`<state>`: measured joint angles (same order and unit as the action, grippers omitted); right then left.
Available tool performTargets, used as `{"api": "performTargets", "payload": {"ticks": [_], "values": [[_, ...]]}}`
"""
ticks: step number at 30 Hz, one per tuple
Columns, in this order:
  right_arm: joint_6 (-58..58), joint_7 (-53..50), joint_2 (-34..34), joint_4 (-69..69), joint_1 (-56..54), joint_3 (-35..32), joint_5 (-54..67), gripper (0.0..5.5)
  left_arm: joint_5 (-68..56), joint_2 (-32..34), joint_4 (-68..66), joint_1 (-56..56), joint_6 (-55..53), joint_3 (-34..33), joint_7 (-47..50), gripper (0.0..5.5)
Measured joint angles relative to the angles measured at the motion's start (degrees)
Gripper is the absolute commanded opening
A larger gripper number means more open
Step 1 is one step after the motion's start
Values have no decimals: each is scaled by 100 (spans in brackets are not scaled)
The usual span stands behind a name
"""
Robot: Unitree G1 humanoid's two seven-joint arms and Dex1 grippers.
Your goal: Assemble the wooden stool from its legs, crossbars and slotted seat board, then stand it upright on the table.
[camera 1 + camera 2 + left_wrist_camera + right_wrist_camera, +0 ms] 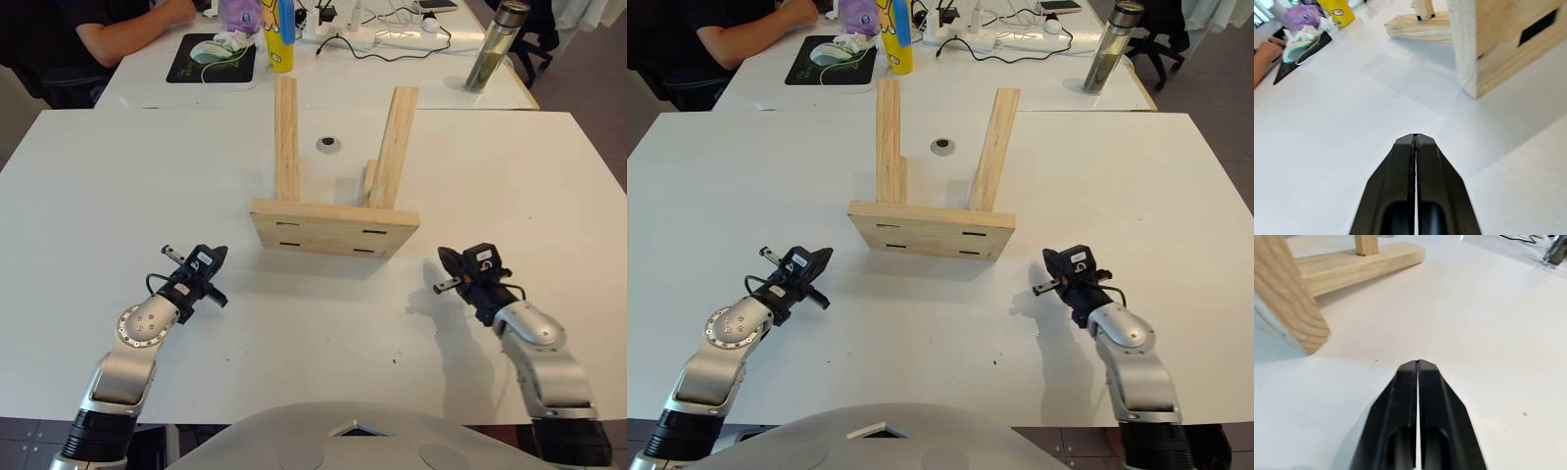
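Stool (333, 227) lies between left tool (217, 254) and right tool (443, 258).

The seat board (1498, 44) is cut off at the edge in both wrist views, and the upright piece (1422, 7) rising from the lower leg (1418, 29) is truncated. From the head camera, a wooden part (369, 182) is largely hidden behind an upper leg (393, 147); crossbar or lower leg could not be determined. A small dark round object (329, 145) on the table (118, 215) is too small to be identified.
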<state>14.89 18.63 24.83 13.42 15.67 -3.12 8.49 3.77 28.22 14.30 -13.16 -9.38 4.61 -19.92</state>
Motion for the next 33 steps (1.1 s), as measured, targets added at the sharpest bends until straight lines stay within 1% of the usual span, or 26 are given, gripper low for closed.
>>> {"api": "performTargets", "payload": {"ticks": [3, 10, 19, 33], "values": [[-318, -427, -584, -136, -108, 405, -373, 1, 205, -319, -160, 314, 189, 264, 171, 0], [-529, -935, -1013, -298, -145, 618, -925, 1, 528, -550, -494, 668, 266, 677, 172, 0], [-508, -895, -1280, -310, -193, 858, -1010, 1, 596, -638, -742, 773, 184, 791, 151, 0], [-343, -857, -1294, -602, -462, 878, -1024, 1, 748, -823, -1182, 1158, 82, 784, 223, 0]]}}
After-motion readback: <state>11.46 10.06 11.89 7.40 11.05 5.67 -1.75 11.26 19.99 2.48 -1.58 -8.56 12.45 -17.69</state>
